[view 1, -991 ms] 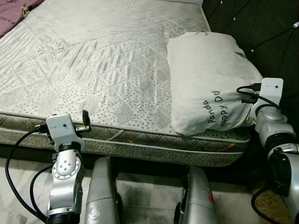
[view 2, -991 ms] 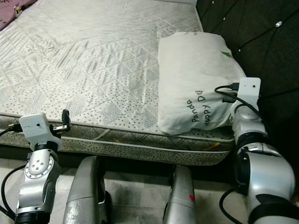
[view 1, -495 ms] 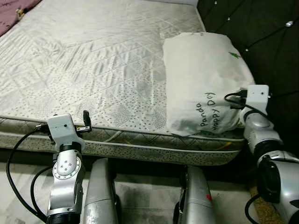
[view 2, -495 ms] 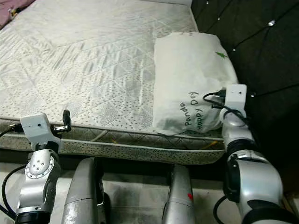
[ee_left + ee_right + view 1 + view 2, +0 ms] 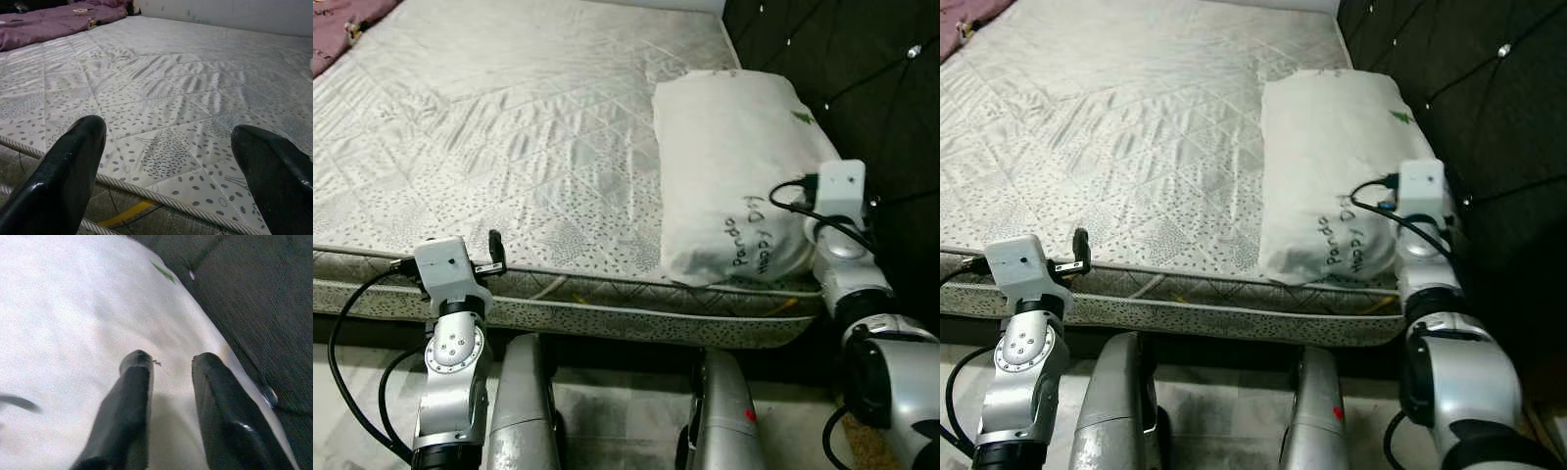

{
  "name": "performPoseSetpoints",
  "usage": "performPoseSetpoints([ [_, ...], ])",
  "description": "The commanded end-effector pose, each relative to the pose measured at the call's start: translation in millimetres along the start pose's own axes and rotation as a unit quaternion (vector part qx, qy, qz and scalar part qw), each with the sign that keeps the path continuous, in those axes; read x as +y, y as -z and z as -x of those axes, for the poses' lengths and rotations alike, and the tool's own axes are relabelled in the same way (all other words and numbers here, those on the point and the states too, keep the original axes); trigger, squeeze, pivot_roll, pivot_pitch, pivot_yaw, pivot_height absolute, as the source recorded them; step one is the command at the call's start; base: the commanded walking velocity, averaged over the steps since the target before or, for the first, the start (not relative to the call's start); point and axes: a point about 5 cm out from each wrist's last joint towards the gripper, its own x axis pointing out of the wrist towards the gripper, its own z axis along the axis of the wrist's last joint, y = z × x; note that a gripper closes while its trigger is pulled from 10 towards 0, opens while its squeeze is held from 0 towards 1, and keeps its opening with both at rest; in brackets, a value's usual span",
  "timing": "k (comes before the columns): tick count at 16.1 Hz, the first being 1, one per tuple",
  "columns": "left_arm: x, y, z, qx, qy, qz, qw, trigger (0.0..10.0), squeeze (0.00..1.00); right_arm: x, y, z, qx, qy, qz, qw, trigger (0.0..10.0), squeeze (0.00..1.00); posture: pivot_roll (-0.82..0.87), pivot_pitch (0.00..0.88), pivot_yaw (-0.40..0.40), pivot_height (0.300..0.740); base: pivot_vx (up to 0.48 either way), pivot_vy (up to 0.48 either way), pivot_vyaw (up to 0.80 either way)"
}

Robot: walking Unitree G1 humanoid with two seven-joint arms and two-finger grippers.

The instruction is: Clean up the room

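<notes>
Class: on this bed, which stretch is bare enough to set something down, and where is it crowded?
Bare: the quilted mattress between the purple blanket and the white pillow. Crowded: the headboard side, where the right gripper presses into the pillow.

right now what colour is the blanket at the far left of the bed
Purple, with small printed marks; the blanket shows best in the left wrist view.
</notes>
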Motion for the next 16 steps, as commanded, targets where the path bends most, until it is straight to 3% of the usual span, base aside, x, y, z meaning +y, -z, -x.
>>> performPoseSetpoints([
  [1,0.7,1,0.6,0.000,0.003,-0.007,1.000,10.0,0.00,6.8,8,4.8,-0.002,-0.022,0.010,1.000,10.0,1.00,0.06,0.000,-0.055,0.546,0.000,0.000,0.00],
  [5,0.1,1,0.4,0.002,0.006,-0.008,1.000,10.0,0.00,11.4,39,23.2,0.008,-0.023,0.011,1.000,10.0,1.00,0.05,0.000,-0.046,0.546,0.000,0.000,0.00],
  [8,-4.5,2,-1.1,0.003,0.014,-0.005,1.000,10.0,0.00,13.8,13,16.0,-0.038,-0.002,-0.017,0.999,10.0,1.00,0.04,0.004,-0.035,0.546,0.000,0.000,0.00],
  [9,-4.8,1,-1.7,0.003,0.014,-0.005,1.000,10.0,0.00,21.2,-4,10.2,-0.053,-0.010,-0.026,0.998,10.0,1.00,0.04,0.002,-0.037,0.546,0.000,0.000,0.00],
  [11,-4.9,1,-2.3,0.002,0.013,-0.004,1.000,10.0,0.00,28.9,-10,5.8,-0.042,-0.020,-0.032,0.998,10.0,1.00,0.04,0.001,-0.042,0.546,0.000,0.000,0.00],
  [13,-3.1,2,-0.6,0.003,0.007,-0.003,1.000,10.0,0.00,59.7,-1,7.5,0.026,-0.081,-0.036,0.996,10.0,1.00,0.06,0.000,-0.059,0.546,0.000,0.000,0.00],
  [14,-2.3,2,0.5,0.003,0.004,-0.003,1.000,10.0,0.00,80.8,17,15.7,0.085,-0.136,-0.042,0.986,10.0,1.00,0.06,0.000,-0.064,0.546,0.000,0.000,0.00],
  [16,-0.7,3,1.3,0.004,0.000,-0.004,1.000,10.0,0.00,98.6,38,28.7,0.145,-0.180,-0.062,0.971,10.0,1.00,0.07,0.000,-0.066,0.546,0.000,0.000,0.00],
])
